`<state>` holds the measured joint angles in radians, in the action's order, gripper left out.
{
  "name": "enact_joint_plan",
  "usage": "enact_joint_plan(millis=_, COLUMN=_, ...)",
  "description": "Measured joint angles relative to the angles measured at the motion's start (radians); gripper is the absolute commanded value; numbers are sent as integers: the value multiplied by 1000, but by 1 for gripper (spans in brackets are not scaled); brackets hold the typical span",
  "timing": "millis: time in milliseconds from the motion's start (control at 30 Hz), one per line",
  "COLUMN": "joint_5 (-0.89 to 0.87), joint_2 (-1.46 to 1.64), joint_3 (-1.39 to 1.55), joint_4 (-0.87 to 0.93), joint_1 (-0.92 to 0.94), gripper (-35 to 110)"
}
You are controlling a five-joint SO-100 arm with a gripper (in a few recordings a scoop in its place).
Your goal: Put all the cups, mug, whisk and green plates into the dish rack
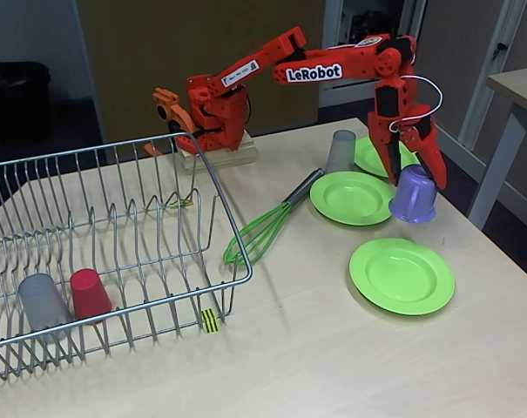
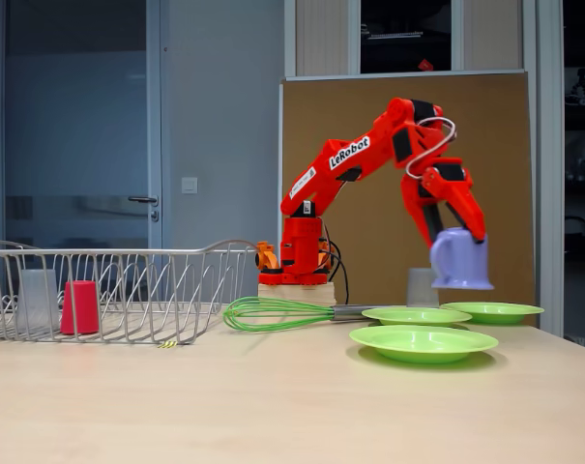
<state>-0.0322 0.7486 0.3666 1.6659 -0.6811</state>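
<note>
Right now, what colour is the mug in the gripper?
Light purple mug; clearest in this fixed view.

Table (image 1: 333, 348) with rack (image 1: 115, 226), plates (image 1: 402, 275), whisk (image 1: 263, 231)

Whisk (image 1: 267, 228) across the table between green plates (image 1: 351, 197) and dish rack (image 1: 115, 252), bare tabletop (image 1: 333, 357) in front
</note>
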Motion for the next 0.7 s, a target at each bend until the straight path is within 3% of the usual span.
enact_joint_plan(millis=267, joint_5=190, joint_2=370, joint_3=339, joint_4=-6, joint_1=219, gripper=16)
enact_joint_plan(millis=700, joint_5=437, joint_2=620, joint_3=449, joint_4=87, joint_1=670, gripper=16)
